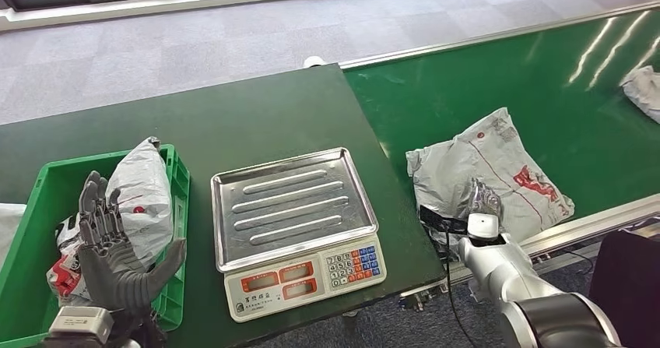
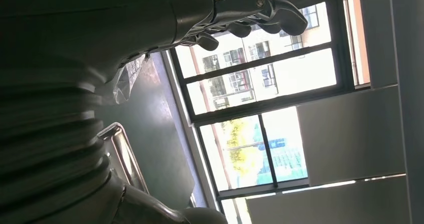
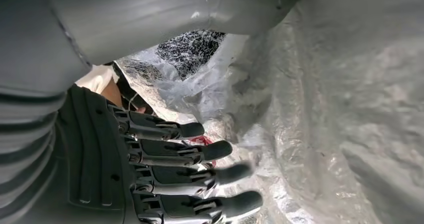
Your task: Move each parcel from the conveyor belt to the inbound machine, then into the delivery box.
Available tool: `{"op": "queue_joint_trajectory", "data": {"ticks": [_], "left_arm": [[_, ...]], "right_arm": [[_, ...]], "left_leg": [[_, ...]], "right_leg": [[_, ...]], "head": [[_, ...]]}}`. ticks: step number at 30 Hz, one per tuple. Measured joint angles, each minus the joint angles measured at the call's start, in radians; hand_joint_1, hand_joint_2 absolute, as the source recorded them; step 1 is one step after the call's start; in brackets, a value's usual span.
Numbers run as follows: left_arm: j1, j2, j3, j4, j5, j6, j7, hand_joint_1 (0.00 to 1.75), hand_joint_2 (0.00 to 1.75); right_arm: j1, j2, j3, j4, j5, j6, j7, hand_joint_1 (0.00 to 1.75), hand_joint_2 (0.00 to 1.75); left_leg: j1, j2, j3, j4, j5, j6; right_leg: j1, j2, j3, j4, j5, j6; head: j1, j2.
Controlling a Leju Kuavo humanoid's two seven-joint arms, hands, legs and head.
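Note:
A crumpled grey parcel [image 1: 498, 157] with red print lies on the green conveyor belt [image 1: 482, 83], near its front edge. My right hand [image 1: 484, 202] rests on the parcel's near edge. In the right wrist view its fingers [image 3: 200, 151] lie straight and apart against the plastic [image 3: 325, 108], the thumb well clear of them. The inbound machine, a scale with a steel tray [image 1: 292, 204], stands bare on the dark table. Another grey parcel [image 1: 144, 188] lies in the green delivery box [image 1: 180, 177]. My left hand [image 1: 117, 243] hovers over that box, fingers spread and holding nothing.
A third parcel [image 1: 644, 91] lies at the far right of the belt. The scale's keypad and displays [image 1: 311, 274] face the table's front edge. Grey carpet lies beyond the table [image 1: 194, 122]. In the left wrist view, windows [image 2: 260, 83] show past my left hand [image 2: 240, 8].

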Motion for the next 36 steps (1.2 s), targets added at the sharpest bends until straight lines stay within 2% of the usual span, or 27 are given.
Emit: {"op": "queue_joint_trajectory", "data": {"ticks": [5,10,14,15,18,19,28,36], "left_arm": [[0.012,0.0,0.006,0.001,-0.072,-0.036,0.0,0.0,1.75],[0.024,-0.034,0.065,-0.012,-0.166,-0.128,0.0,0.0,1.75],[0.033,-0.059,0.104,-0.025,-0.188,-0.148,0.0,0.0,1.75],[0.035,-0.063,0.11,-0.027,-0.189,-0.148,0.0,0.0,1.75],[0.038,-0.072,0.123,-0.033,-0.192,-0.15,0.0,0.0,1.75],[0.04,-0.074,0.127,-0.036,-0.195,-0.152,0.0,0.0,1.75],[0.07,-0.097,0.174,-0.078,-0.225,-0.167,0.0,0.0,1.75],[0.091,-0.113,0.19,-0.09,-0.242,-0.171,0.0,0.0,1.75]], "right_arm": [[-0.022,0.004,-0.003,-0.012,0.021,0.065,-0.005,0.0,1.75],[-0.051,0.015,-0.001,0.004,0.023,0.112,-0.037,0.0,1.75],[-0.064,0.021,0.001,0.015,0.02,0.127,-0.054,0.0,1.75],[-0.066,0.022,0.001,0.016,0.019,0.128,-0.055,0.25,1.75],[-0.07,0.024,0.002,0.02,0.019,0.13,-0.057,1.56,1.75],[-0.071,0.025,0.002,0.021,0.019,0.132,-0.058,1.75,1.75],[-0.107,0.029,0.025,0.041,0.033,0.158,-0.068,1.75,1.75],[-0.11,0.035,0.027,0.052,0.024,0.129,-0.061,1.75,1.75]], "left_leg": [[0.0,0.002,0.003,0.0,-0.001,0.001],[0.0,0.002,0.003,0.0,0.0,0.002],[0.0,0.003,0.003,0.0,0.0,0.002],[0.0,0.003,0.003,0.0,0.0,0.002],[0.0,0.003,0.003,0.0,0.0,0.002],[0.0,0.003,0.003,0.0,0.0,0.001],[0.0,0.004,0.003,0.0,-0.001,0.0],[0.001,0.006,0.002,0.0,-0.001,-0.001]], "right_leg": [[0.0,0.002,0.003,0.0,0.0,0.0],[0.0,0.002,0.003,0.0,0.0,0.0],[0.0,0.002,0.003,0.0,0.0,0.0],[0.0,0.002,0.003,0.0,0.0,0.0],[0.0,0.002,0.003,0.0,0.0,0.0],[0.0,0.002,0.003,0.0,0.0,0.0],[0.001,0.004,0.002,0.0,0.0,0.0],[0.003,0.006,0.0,0.0,0.0,-0.001]], "head": [[0.0,0.0],[0.0,0.0],[0.0,0.0],[0.0,0.0],[0.0,0.0],[0.0,0.0],[0.0,0.0],[0.0,0.0]]}}
